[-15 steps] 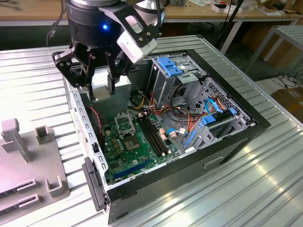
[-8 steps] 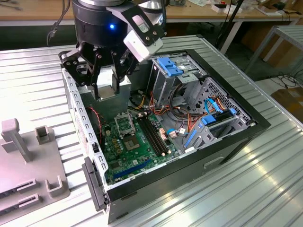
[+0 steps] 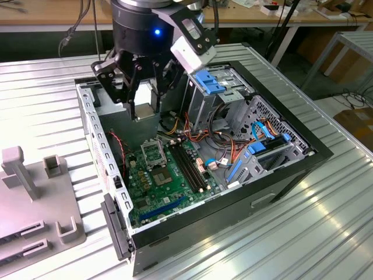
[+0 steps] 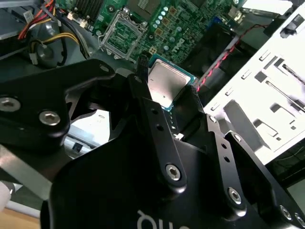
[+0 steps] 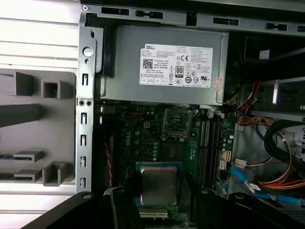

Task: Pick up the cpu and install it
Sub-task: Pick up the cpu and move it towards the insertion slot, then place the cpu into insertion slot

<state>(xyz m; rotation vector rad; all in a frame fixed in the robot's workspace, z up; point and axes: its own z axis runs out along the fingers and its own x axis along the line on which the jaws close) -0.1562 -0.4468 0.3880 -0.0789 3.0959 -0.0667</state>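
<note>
My gripper point(image 3: 144, 114) hangs over the open computer case, shut on the cpu point(image 5: 158, 183), a flat square chip with a pale metal face. In both wrist views the cpu point(image 4: 164, 81) sits flat between the black fingers point(image 4: 151, 112), gripped at two opposite edges. The gripper point(image 5: 158, 196) holds it above the green motherboard point(image 3: 169, 186), short of the socket. The socket point(image 5: 177, 125) stands open with its silver frame, seen too in the exterior view as the socket point(image 3: 154, 154) below and slightly toward the exterior view's right of the gripper.
The case wall point(image 3: 87, 116) rises on the exterior view's left of the gripper. A grey power supply point(image 5: 167, 67) lies beyond the socket. Memory slots point(image 3: 192, 169), loose cables and a drive cage point(image 3: 233, 93) crowd the other side. A grey fixture point(image 3: 35, 198) rests on the table.
</note>
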